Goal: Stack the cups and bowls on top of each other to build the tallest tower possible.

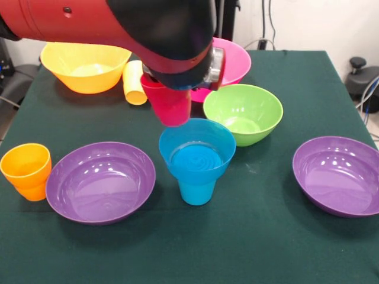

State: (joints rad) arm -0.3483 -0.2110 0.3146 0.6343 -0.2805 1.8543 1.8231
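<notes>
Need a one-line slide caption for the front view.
Sawyer arm carries the red cup above the small blue bowl seated on the blue cup.

The blue cup (196, 190) stands upright near the table centre, with the small blue bowl (196, 148) seated upright in its mouth. The red cup (170, 104) hangs just above the bowl's far-left rim, upright, its top hidden. The lime green bowl (243, 112) sits upright just right of the pair. The pink bowl (235, 62) lies behind it, partly hidden. The orange-yellow bowl (85, 66) sits at far left; the yellow cup (134, 83) lies on its side beside it. The orange cup (26, 171) stands at the near left, touching one purple bowl (101, 181). The other purple bowl (338, 176) sits at the near right.
</notes>
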